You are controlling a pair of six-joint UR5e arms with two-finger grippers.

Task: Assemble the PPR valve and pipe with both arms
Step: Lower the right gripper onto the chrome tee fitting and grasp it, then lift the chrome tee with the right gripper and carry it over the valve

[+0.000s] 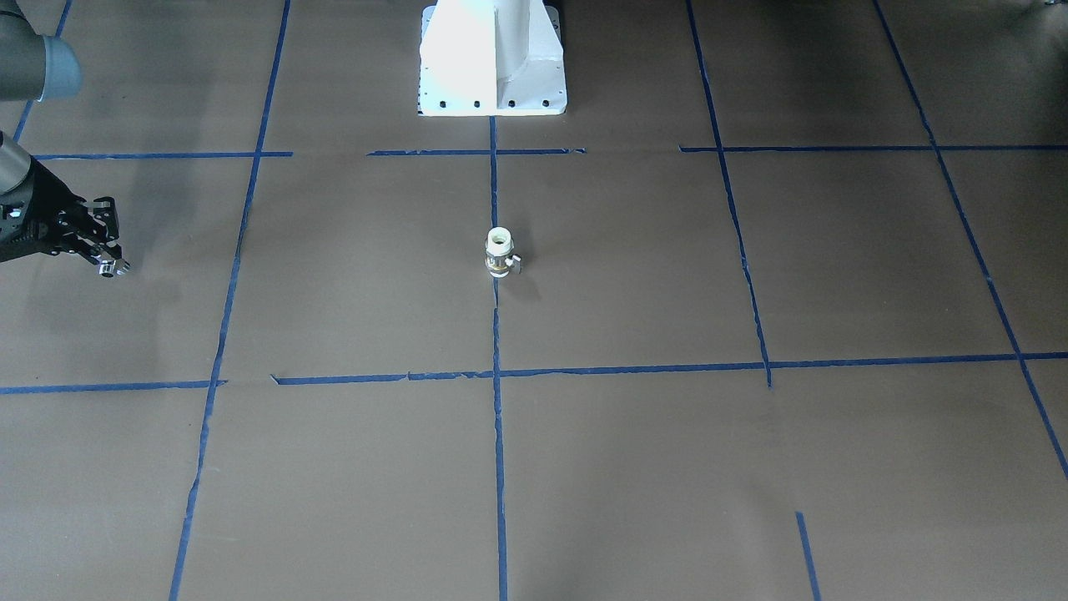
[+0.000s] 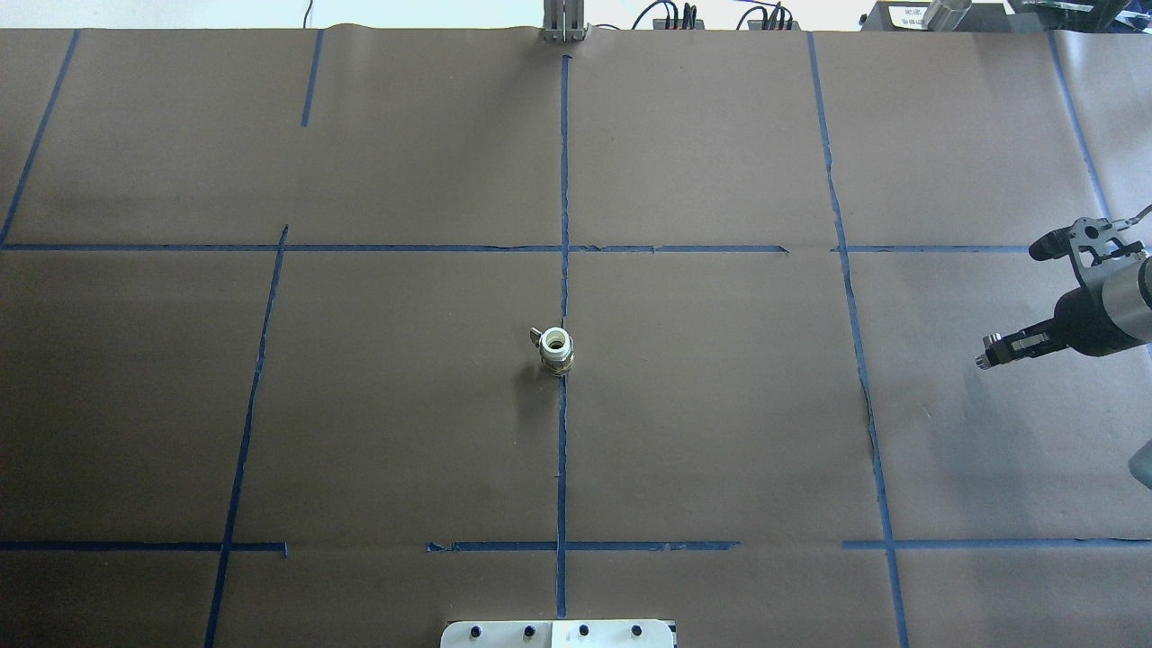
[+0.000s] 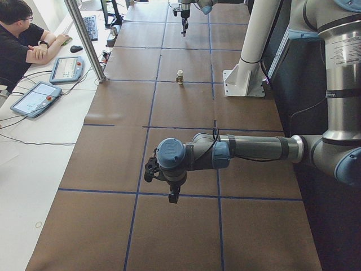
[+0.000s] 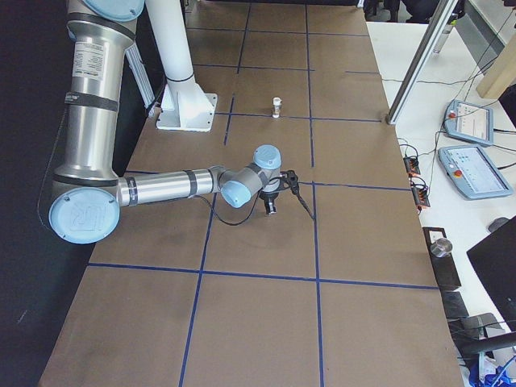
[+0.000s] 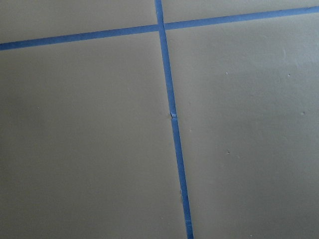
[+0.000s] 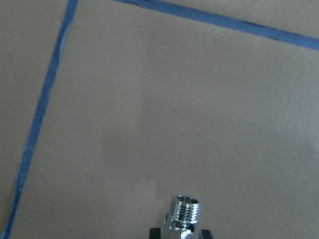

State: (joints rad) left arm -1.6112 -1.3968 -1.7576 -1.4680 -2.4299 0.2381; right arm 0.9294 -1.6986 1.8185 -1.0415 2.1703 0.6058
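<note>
The left arm reaches out over the brown table with its forearm lying level and its wrist bent, so that the left gripper points straight down near a crossing of blue tape lines. It shows only in the side view, and whether its jaws are spread or pressed together cannot be told. The right arm hangs its upper part down to a low elbow. Its forearm also runs level, and the right gripper points down towards the table, well off to the robot's right. The PPR valve stands upright on the centre tape line in front of the white robot base, well apart from both grippers. Its white plastic end faces up with the round mouth open, a brass-silver band sits below that, and a small lever juts from one side. The pipe, a shiny chrome fitting with a threaded open end, is pinched between the right gripper's dark fingers, its threaded end jutting out sideways.
</note>
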